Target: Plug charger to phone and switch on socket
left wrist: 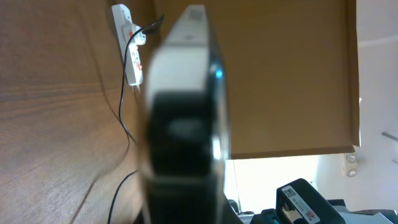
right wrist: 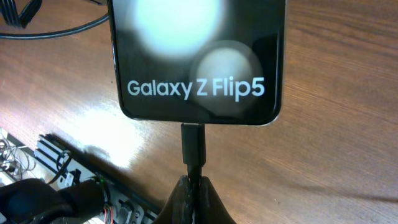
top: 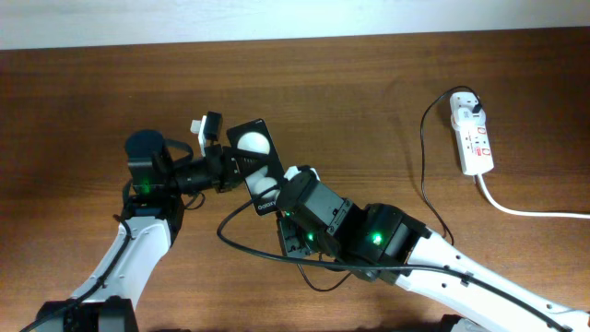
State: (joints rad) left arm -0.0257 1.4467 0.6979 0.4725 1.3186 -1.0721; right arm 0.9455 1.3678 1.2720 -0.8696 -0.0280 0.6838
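Right end effector (right wrist: 193, 191): fingers pinched nearly closed on the connector tip (right wrist: 192, 144) of the charger (top: 422, 166), which meets the bottom edge of the phone (right wrist: 198, 56); full seating cannot be confirmed. Left end effector (top: 224, 169): clamped on the middle of the phone's long side, holding it tilted above the surface (top: 369, 74). Socket (top: 472, 138): lying well apart at the right, charger plug inserted, switching probably outstanding. Risks: an off-axis push would jam or bend the tip; a taut cable could pull it free; a loosened left grip would drop the phone
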